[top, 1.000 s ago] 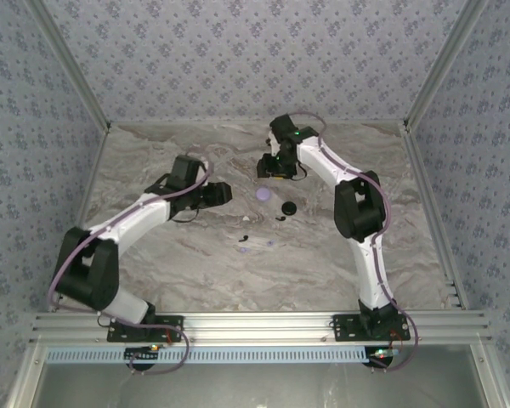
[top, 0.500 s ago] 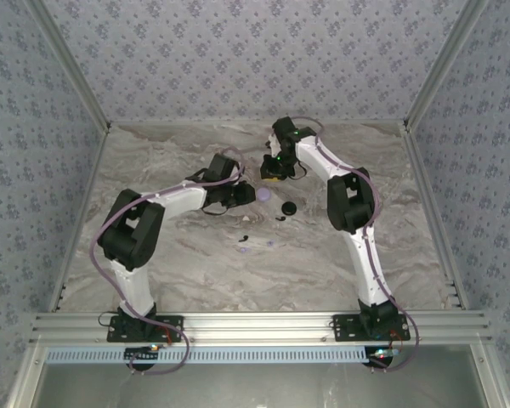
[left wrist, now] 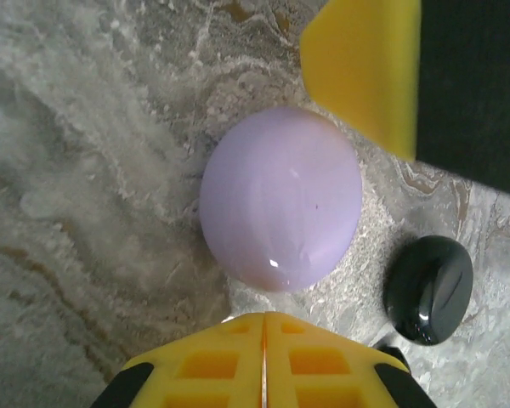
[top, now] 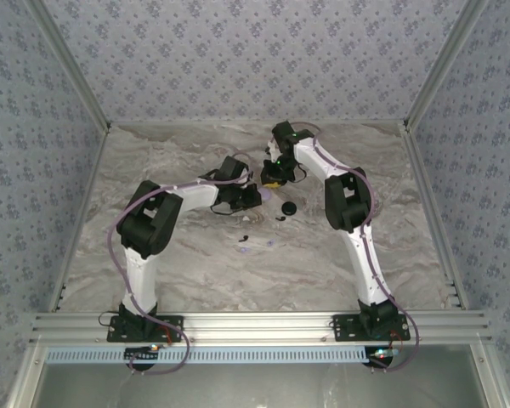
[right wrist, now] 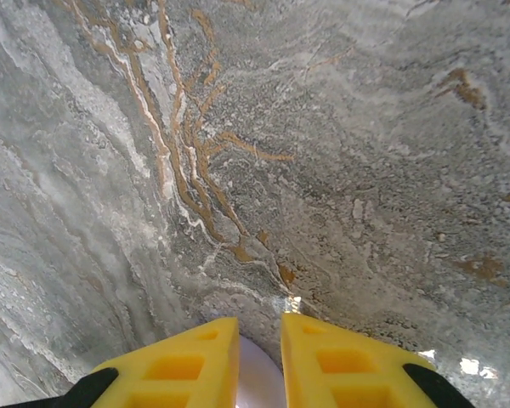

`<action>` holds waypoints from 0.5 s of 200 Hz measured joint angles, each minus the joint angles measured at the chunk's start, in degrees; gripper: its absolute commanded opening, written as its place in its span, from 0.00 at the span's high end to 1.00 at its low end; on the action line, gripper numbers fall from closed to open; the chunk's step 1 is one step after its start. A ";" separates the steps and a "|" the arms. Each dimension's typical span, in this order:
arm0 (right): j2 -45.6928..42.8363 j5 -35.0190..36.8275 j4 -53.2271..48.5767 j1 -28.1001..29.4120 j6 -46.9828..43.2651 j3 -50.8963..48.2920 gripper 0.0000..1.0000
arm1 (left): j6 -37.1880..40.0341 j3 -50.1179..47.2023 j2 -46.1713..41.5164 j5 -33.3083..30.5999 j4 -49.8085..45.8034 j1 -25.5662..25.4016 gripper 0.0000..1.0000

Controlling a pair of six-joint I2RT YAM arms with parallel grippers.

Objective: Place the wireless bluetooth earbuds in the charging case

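Observation:
The round lavender charging case lies on the marble table, just beyond my left gripper, whose yellow fingers are pressed together with nothing between them. A black charging case lies to its right. My right gripper's yellow finger overlaps the lavender case's far edge. In the right wrist view my right gripper is part open, with a pale rounded rim showing between its fingers, apparently that case. From above, the left gripper and right gripper meet at the case. Black earbuds and lavender earbuds lie loose nearer me.
The marble table is walled by patterned panels on three sides, with an aluminium rail along the near edge. The black case sits close to both grippers. Wide bare table lies to the left, right and front.
My left arm has swung right toward the lavender case and its gripper has shut. The right gripper has narrowed at the case's far edge.

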 measured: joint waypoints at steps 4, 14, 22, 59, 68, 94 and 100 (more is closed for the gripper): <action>0.00 0.11 -0.11 0.00 -0.13 -0.02 0.79 | 0.00 0.33 0.22 -0.02 -0.07 0.00 0.92; 0.00 0.35 -0.26 0.00 -0.33 -0.07 0.80 | 0.00 1.03 0.83 -0.02 -0.46 0.00 0.92; 0.00 0.42 -0.22 0.00 -0.66 -0.20 0.80 | 0.00 1.49 1.14 -0.24 -0.94 -0.02 0.92; -1.42 1.79 0.59 -0.57 -1.79 -3.72 0.80 | 0.00 3.02 1.68 -2.23 -4.48 -0.15 0.92; -2.25 2.29 0.72 -0.66 -1.90 -5.01 0.80 | 0.02 3.52 1.77 -2.93 -5.18 -0.15 0.92; -4.66 3.19 0.72 -0.74 -2.32 -8.87 0.80 | 0.04 4.63 1.90 -5.22 -6.58 -0.11 0.91; -5.11 3.21 0.70 -0.70 -2.32 -9.62 0.80 | 0.04 4.85 1.97 -5.64 -6.71 -0.02 0.91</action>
